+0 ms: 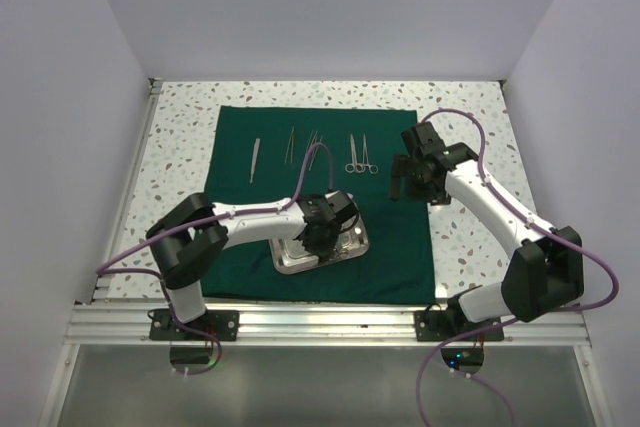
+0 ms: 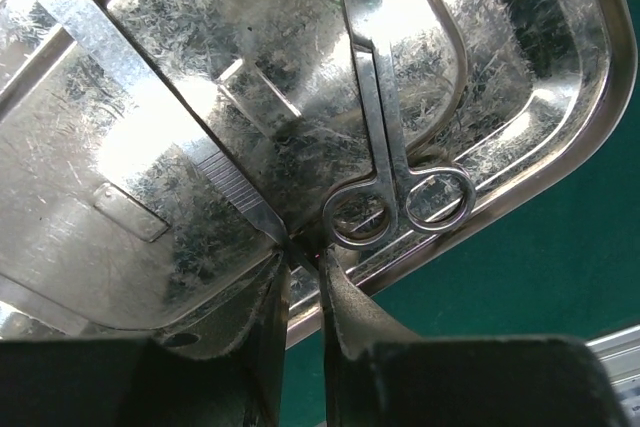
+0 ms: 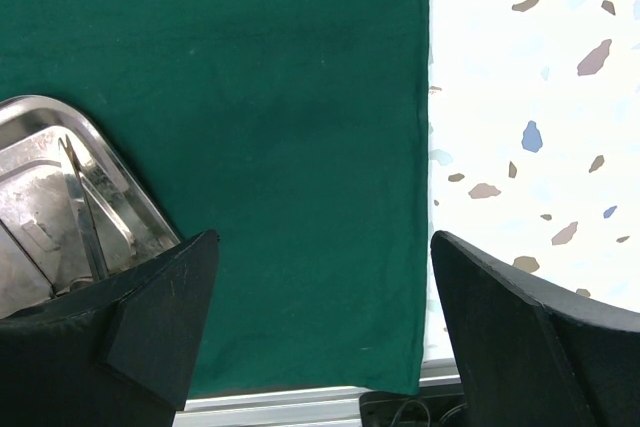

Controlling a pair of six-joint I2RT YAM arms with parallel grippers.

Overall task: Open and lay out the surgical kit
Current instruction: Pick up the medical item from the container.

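The speckled table [image 1: 470, 127] is the biggest thing here, reaching out from the steel tray [image 1: 290, 259] on every side. Spread over it, under the tray, is the dark green cloth [image 1: 400, 247]; its right edge lies well to the right of the tray, with bare table past it.

The tray sits on the near part of the cloth, shiny, with rounded corners.

My left gripper [image 1: 318, 237] is down inside the tray, at its near rim [image 2: 575, 117]. In my left wrist view its fingers [image 2: 345, 317] stand close together with only a narrow slit between them. The end of a flat scalpel handle lying in the tray reaches the mouth of that slit, against one fingertip. I cannot tell whether I have it pinched.

My right gripper [image 1: 405, 182] hangs to the right of the tray and a little beyond it, above the cloth. Its fingers [image 3: 160, 317] are spread wide with nothing between them.

A pair of scissors [image 2: 385, 127] lies in the tray beside the scalpel handle, its rings against the tray's near wall.

Beyond the tray, a row lies on the cloth: a second scalpel handle off to the left, some thin instruments [image 1: 291, 144] straight behind, and two ring-handled forceps [image 1: 360, 155] to the right.
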